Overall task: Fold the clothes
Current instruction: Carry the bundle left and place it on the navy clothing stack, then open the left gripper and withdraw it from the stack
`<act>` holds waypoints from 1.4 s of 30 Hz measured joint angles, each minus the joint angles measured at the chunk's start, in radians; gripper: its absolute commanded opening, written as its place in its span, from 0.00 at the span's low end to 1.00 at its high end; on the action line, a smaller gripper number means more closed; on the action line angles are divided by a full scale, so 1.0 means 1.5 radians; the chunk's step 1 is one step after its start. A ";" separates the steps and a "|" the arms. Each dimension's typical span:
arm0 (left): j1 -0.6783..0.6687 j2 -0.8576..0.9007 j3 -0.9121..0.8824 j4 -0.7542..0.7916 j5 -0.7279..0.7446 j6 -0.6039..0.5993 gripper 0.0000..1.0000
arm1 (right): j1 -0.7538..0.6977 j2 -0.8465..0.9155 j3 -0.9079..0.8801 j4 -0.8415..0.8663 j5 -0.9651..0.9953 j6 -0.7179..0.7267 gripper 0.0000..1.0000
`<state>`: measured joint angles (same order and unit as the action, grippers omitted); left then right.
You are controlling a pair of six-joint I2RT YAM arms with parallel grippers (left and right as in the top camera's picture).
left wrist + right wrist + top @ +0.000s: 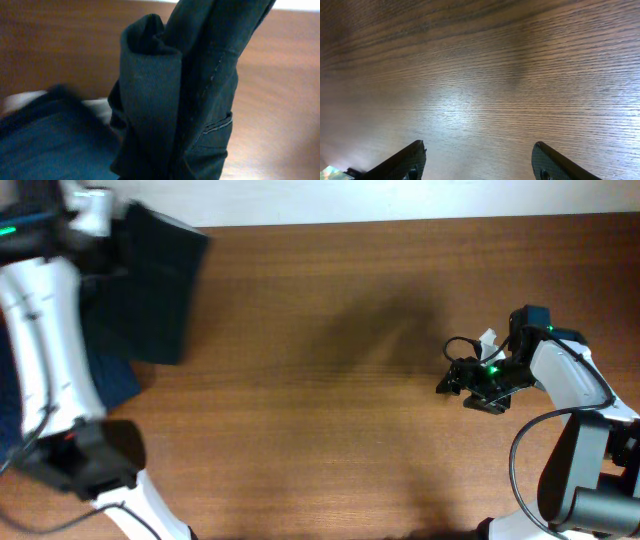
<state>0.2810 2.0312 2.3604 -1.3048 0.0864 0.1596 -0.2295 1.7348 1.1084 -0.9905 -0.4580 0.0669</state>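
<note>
The black shorts (155, 280) hang bunched from my left gripper (105, 215) at the table's far left back corner. In the left wrist view the shorts (185, 95) fill the middle as a folded, draped bundle with a stitched pocket edge, and they hide the fingers. My right gripper (450, 380) is open and empty just above bare wood at the right side, far from the shorts. Its two dark fingertips (477, 147) show spread wide over the tabletop.
A navy blue folded garment (115, 380) lies at the left edge under the left arm, and it also shows in the left wrist view (45, 142). The brown wooden table (330, 380) spans the middle. A white wall strip runs along the back edge.
</note>
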 measured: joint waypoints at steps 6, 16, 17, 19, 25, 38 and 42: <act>0.151 -0.018 -0.005 -0.001 -0.017 -0.001 0.00 | 0.000 0.000 0.000 0.000 0.011 0.000 0.72; 0.251 0.005 -0.041 0.004 -0.003 -0.016 0.00 | 0.000 0.000 0.000 0.000 0.011 0.000 0.72; 0.259 0.009 -0.044 0.005 -0.003 -0.018 0.00 | 0.000 0.000 0.000 0.000 0.011 0.000 0.72; 0.272 0.013 -0.046 0.005 -0.003 -0.020 0.01 | 0.000 0.000 0.000 0.000 0.011 0.000 0.72; 0.293 0.013 -0.047 0.007 0.003 -0.033 0.01 | 0.000 0.000 0.000 0.000 0.011 0.000 0.72; 0.316 0.013 -0.047 0.016 0.007 -0.035 0.09 | 0.000 0.000 0.000 0.000 0.011 0.000 0.72; 0.318 0.013 -0.047 0.020 -0.012 -0.057 0.54 | 0.000 0.000 0.000 0.000 0.011 0.000 0.72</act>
<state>0.7574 2.0506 2.2894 -1.2755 0.0681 0.0734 -0.2295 1.7348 1.1084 -0.9905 -0.4416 0.0669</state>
